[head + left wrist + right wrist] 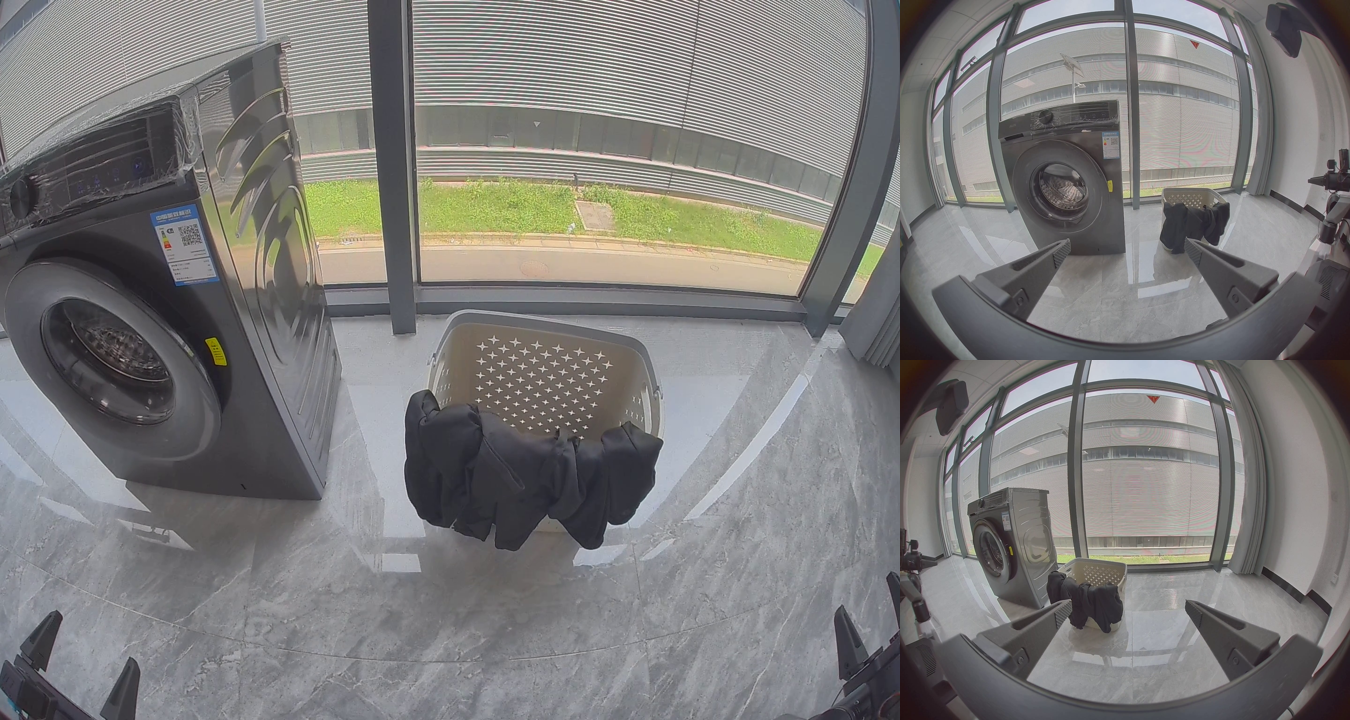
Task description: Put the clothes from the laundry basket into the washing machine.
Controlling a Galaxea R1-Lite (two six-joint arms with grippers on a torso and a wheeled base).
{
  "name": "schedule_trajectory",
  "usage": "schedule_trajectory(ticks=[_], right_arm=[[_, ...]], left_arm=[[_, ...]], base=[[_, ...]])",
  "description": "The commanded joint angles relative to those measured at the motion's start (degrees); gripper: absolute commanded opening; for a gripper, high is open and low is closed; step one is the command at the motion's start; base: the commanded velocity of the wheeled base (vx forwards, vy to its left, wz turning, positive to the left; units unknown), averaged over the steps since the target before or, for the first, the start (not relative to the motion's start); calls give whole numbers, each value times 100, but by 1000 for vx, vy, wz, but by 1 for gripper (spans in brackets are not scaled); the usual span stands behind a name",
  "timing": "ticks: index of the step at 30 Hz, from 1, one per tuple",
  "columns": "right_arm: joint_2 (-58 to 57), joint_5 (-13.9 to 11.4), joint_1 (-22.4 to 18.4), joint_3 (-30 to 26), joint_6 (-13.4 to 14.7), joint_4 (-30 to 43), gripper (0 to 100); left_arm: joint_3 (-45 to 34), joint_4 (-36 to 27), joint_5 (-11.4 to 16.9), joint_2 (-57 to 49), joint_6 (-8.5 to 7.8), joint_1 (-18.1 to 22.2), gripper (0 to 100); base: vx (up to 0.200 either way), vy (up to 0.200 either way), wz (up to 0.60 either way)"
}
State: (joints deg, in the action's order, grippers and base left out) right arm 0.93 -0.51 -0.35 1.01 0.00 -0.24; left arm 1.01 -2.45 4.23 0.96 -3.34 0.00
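A polished grey marble-patterned floor (469, 619) runs up to a floor-to-ceiling window wall (609, 141) and mirrors the daylight in pale patches. A dark grey post (394, 159) divides the panes, and another frame member (848, 187) stands at the right edge of the glass. A grey curtain (1249, 500) hangs bunched in the corner beside a plain white wall (1303, 500) with a dark skirting board (1293, 587). A black box (1285, 23) up high is part of the robot. Outside lie a paved path (562, 265), a grass strip (562, 208), a lamp post (1072, 70) and a building (1148, 486) clad in horizontal ribs.
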Motion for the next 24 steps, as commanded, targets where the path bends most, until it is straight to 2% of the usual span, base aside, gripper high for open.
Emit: schedule_trajectory(ticks=[1, 6, 15, 24], right_arm=[[-93, -2, 0, -101, 0, -2, 100], [-93, -2, 0, -101, 0, -2, 100], [-93, -2, 0, -101, 0, -2, 100], [-93, -2, 0, -101, 0, -2, 100]], left_arm=[[-101, -1, -1, -96, 0, 0, 100], [-101, -1, -1, -96, 0, 0, 100], [-101, -1, -1, -96, 0, 0, 100], [-101, -1, -1, -96, 0, 0, 100]], base=[[200, 0, 0], [200, 0, 0], [0, 0, 0], [0, -200, 0]])
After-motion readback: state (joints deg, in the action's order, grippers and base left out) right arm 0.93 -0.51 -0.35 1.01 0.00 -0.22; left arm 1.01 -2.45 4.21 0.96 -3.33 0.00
